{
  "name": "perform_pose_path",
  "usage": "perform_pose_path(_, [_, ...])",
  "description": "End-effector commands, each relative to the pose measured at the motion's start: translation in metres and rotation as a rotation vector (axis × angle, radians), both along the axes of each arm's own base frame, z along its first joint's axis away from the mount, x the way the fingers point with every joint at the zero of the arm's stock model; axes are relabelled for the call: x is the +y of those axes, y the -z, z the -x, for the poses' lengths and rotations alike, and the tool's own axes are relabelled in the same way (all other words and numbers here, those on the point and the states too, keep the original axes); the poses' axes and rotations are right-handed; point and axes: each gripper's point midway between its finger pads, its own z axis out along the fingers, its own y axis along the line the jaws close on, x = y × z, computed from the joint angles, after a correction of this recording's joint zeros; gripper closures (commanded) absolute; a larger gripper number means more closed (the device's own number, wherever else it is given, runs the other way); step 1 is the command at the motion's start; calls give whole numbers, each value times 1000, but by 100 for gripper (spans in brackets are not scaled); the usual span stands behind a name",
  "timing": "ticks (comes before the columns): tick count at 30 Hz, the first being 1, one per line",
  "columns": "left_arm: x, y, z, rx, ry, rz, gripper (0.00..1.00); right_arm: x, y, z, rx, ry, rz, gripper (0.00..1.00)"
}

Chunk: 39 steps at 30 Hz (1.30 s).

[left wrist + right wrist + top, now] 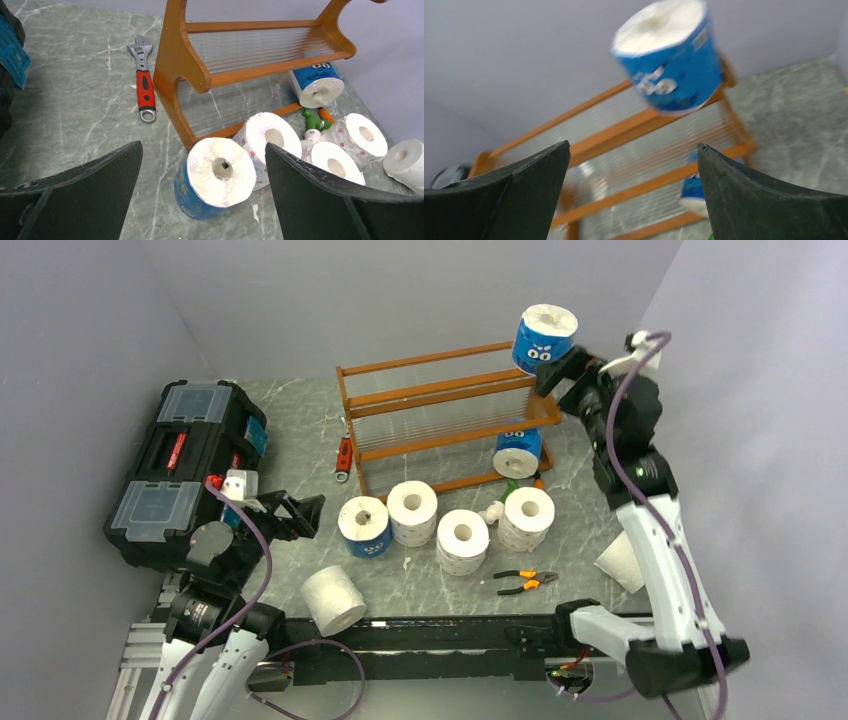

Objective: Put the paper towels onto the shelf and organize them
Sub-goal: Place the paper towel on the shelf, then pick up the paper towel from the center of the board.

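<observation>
Paper towel roll (545, 338), blue-wrapped, sits atop the shelf (440, 392) just ahead of the right gripper (567, 375), spread and empty, from above. Left wrist: second blue roll (215, 177) stands just ahead of the spread left gripper (202, 146). Right wrist: first roll ahead, blurred

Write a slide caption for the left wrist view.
Open left tool framing a blue-wrapped paper towel roll standing on end before the orange-brown shelf, a red-handled wrench lying beside it.

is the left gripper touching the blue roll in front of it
Apart. The left wrist view shows bare table between the blue roll and each finger of the open left gripper; the top view shows a gap too.
</observation>
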Motion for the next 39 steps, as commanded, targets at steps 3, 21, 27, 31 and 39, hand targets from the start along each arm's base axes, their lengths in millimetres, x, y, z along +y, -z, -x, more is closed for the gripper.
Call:
perform_pose_path(3, [-2,-7,1,-23,16,0,1,81,51,57,48,-271,7,1])
perform_pose_path(21, [-4,20,-13,99,-3,-35,1,266,163,138,231,-694,239,6])
perform_pose_path(27, [-23,54,-14,317,55,5,10,277,175,144,250,-735,212,6])
perform_pose_path(31, [-32,77,-13,436,50,81,11,262,181,150,246,-714,199,6])
perform_pose_path(39, [-51,98,-20,541,43,125,10,243,200,167,265,-721,166,5])
